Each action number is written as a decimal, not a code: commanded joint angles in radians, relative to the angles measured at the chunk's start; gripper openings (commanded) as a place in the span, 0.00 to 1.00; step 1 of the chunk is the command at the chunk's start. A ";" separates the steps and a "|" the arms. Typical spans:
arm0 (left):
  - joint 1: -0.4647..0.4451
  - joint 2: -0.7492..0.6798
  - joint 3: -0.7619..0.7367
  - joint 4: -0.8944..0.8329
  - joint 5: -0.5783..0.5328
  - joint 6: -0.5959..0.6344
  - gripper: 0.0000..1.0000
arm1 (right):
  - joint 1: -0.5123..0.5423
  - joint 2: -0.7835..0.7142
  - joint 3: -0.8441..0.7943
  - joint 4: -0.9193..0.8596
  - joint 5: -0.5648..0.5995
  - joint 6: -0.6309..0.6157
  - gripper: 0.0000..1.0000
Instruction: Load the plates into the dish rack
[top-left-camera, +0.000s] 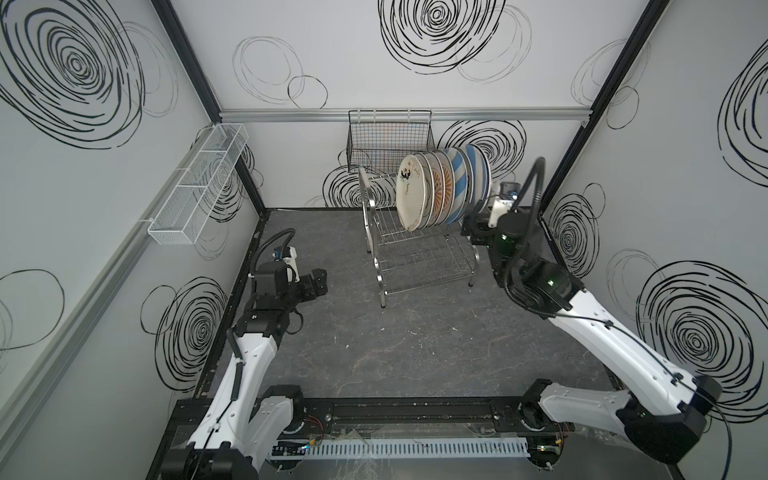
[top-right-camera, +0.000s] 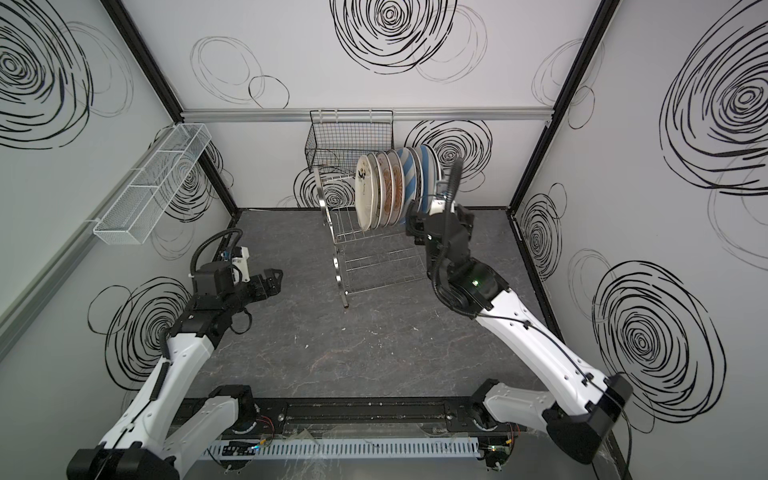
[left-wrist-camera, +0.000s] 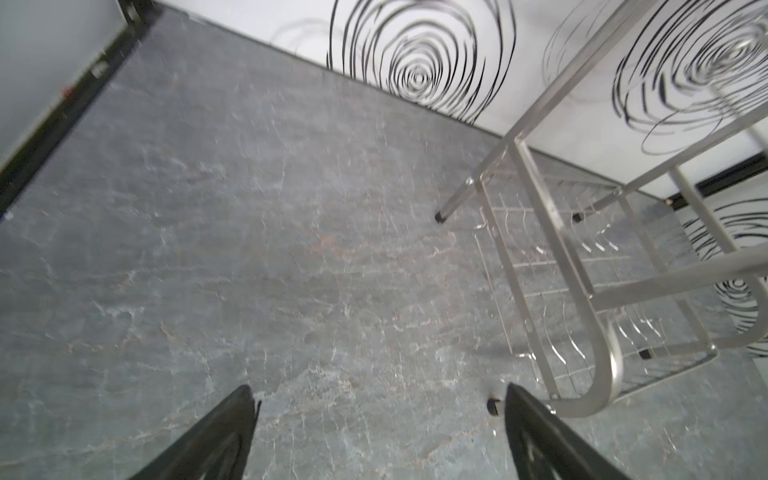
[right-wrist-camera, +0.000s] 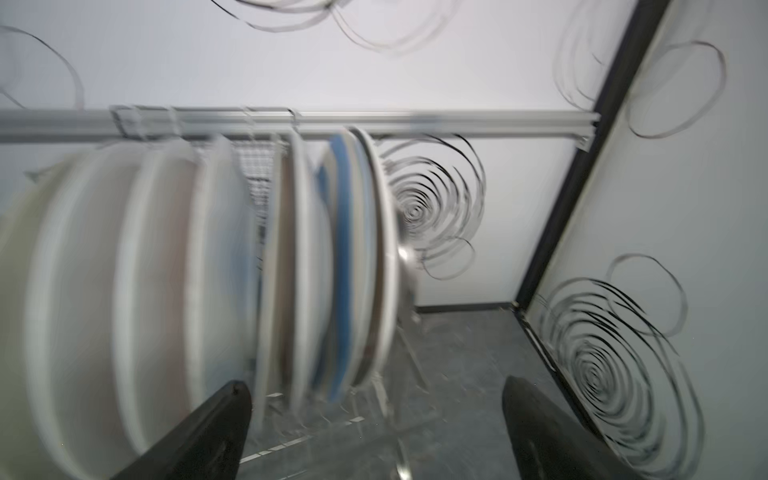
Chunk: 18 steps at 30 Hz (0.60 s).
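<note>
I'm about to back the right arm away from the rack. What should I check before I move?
1. The plates stand on edge in the upper tier of the dish rack: ok.
2. The right gripper is open and holds nothing: ok.
3. Its fingers are clear of the nearest plate: cannot tell, the wrist view is blurred.
4. The left gripper is open, empty and apart from the rack: ok.
5. No plate lies on the table in both top views: ok.

Dish rack (top-left-camera: 424, 262) shiny polished metal wire; plates (top-left-camera: 410, 195) smooth glossy ceramic; table (top-left-camera: 374, 353) matt, stone-veined grey.
</note>
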<state>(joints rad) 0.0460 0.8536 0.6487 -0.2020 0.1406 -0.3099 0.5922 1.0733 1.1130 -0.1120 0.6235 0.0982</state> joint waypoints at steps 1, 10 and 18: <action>-0.025 -0.093 -0.134 0.319 -0.211 -0.042 0.96 | -0.144 -0.095 -0.340 0.303 -0.088 -0.069 1.00; -0.092 0.072 -0.434 0.922 -0.508 0.128 0.96 | -0.446 0.088 -0.777 0.805 -0.161 0.070 1.00; -0.027 0.490 -0.569 1.641 -0.233 0.204 0.96 | -0.545 0.339 -0.887 1.231 -0.247 0.005 1.00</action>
<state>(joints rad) 0.0017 1.2648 0.0814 1.0092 -0.2276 -0.1608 0.0887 1.3685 0.2443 0.8604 0.4385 0.1143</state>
